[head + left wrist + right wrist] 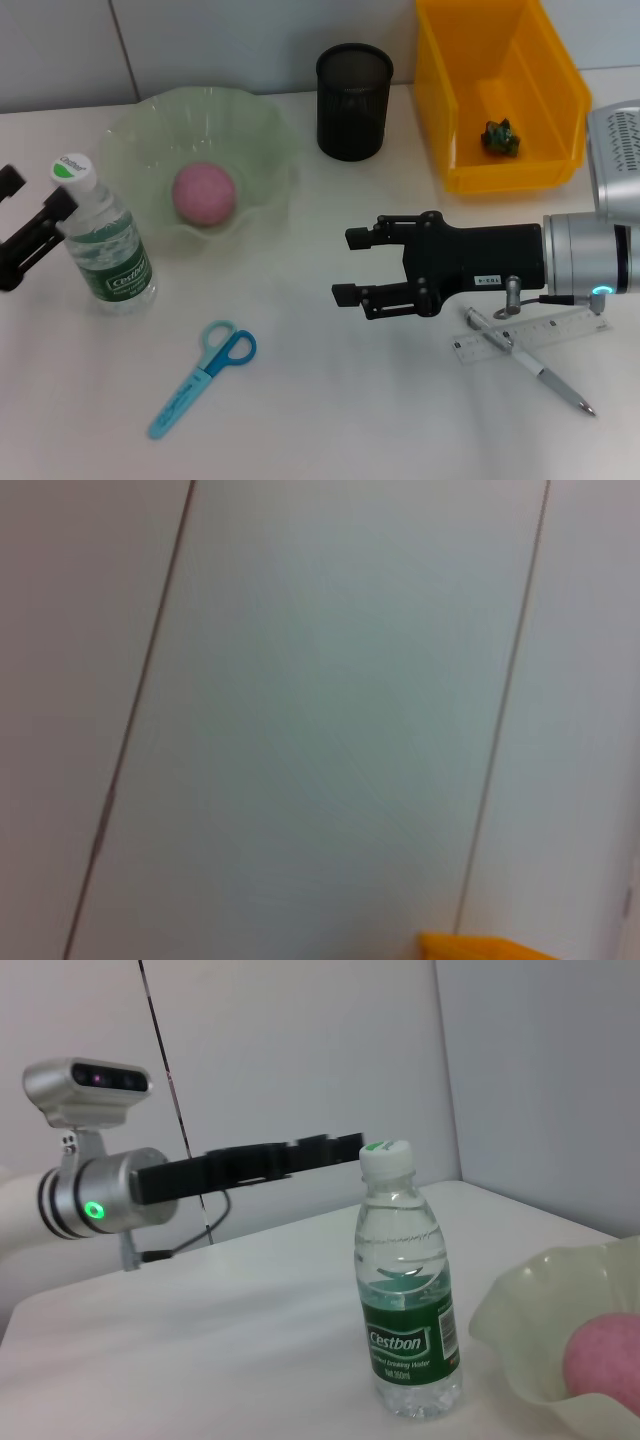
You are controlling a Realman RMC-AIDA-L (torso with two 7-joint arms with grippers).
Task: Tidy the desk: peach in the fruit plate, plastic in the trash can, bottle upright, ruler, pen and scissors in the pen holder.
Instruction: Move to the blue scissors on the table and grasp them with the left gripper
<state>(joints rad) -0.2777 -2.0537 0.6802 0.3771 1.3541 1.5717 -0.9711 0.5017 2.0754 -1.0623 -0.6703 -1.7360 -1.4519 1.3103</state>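
Observation:
The clear bottle (105, 240) with a green label stands upright at the left, also seen in the right wrist view (405, 1300). My left gripper (38, 192) is open just beside its cap, not holding it; in the right wrist view the left gripper (300, 1152) reaches in behind the cap. The pink peach (205, 193) lies in the pale green fruit plate (130, 130). Green plastic (500, 137) sits in the yellow trash can (500, 175). My right gripper (350, 265) hovers open and empty mid-desk. The ruler (545, 332) and pen (545, 375) lie crossed under the right arm. Blue scissors (200, 378) lie front left.
The black mesh pen holder (354, 100) stands at the back centre, between the plate and the trash can. The left wrist view shows only the wall and a yellow corner of the trash can (480, 947). The right wrist view catches the plate's rim (520, 1330) and the peach (605, 1360).

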